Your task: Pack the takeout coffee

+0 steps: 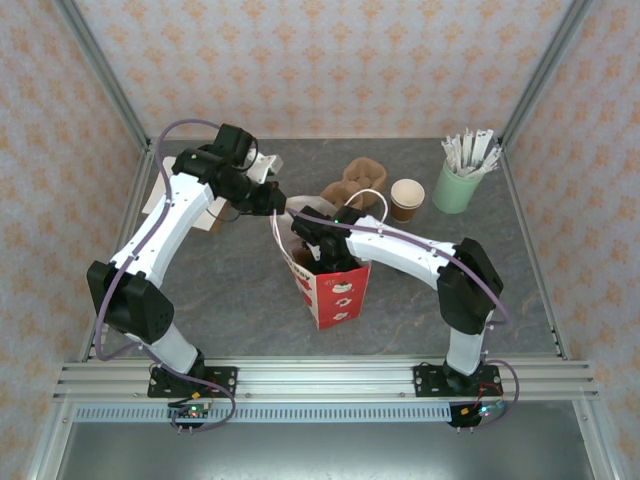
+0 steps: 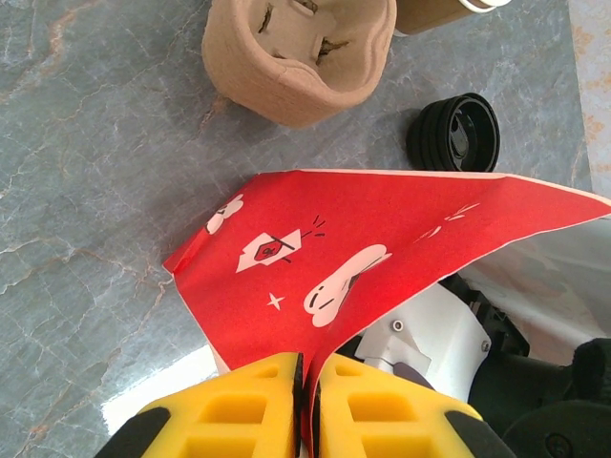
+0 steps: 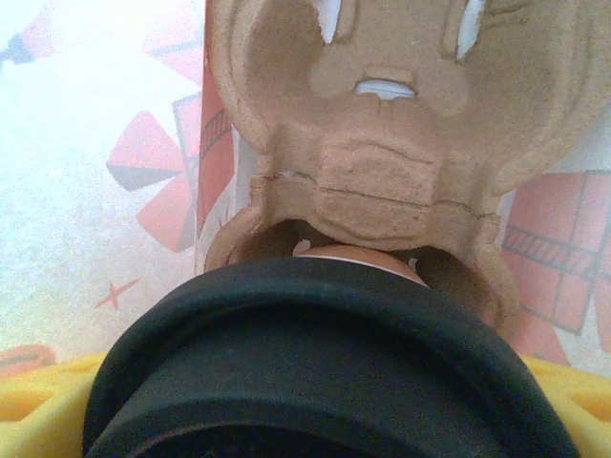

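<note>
Red paper bag (image 1: 330, 290) is held open, its rim pinched in our left pincer (image 2: 305, 380). Our right pincer (image 3: 305, 412) clasps the lidded takeout coffee (image 3: 325, 353) inside it, above the pulp carrier (image 3: 382, 181). Next, we judge, comes a straight descent into the near well, then release.

The red paper bag (image 1: 335, 290), centre of the top view, carries white cartoon drawings. The marbled table top (image 1: 240, 290) is grey with paler veins. The moulded-pulp cup carrier (image 2: 296, 67) is plain tan. Upper right, the round plastic cup (image 1: 455, 190) is mint green, its stirrers (image 1: 470, 150) white. The takeout coffee's round plastic lid (image 3: 325, 372) is black; the left gripper (image 2: 307, 382) has yellow fingers (image 2: 239, 415).
</note>
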Controlling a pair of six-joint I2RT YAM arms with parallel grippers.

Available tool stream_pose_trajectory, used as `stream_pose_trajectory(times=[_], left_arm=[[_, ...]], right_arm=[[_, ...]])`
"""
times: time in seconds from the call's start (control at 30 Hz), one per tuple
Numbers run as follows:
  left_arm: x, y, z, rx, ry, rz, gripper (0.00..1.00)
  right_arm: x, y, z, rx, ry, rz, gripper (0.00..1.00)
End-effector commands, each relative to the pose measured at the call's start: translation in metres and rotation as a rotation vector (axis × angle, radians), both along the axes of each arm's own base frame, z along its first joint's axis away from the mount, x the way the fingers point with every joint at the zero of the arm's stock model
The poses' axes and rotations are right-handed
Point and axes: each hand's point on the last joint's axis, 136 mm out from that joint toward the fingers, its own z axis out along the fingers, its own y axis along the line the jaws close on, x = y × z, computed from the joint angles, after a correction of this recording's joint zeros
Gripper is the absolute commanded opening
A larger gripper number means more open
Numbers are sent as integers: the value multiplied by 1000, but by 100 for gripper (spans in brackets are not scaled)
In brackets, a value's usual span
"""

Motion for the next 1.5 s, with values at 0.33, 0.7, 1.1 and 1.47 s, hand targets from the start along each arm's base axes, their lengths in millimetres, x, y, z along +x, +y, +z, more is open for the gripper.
stream_pose_trajectory(times=[0.33, 0.7, 1.1, 1.47], left_arm=[[5, 7, -14, 53, 20, 21, 13], [4, 6, -15, 52, 24, 18, 13], [4, 5, -16, 57, 27, 15, 14], [2, 4, -13, 58, 22, 10, 15]], right_arm=[[-11, -9, -33, -16, 30, 59, 87], [-19, -22, -52, -77, 65, 78, 87], [-22, -34, -58, -137, 74, 95, 88], [-10, -18, -35, -64, 19, 73, 90]])
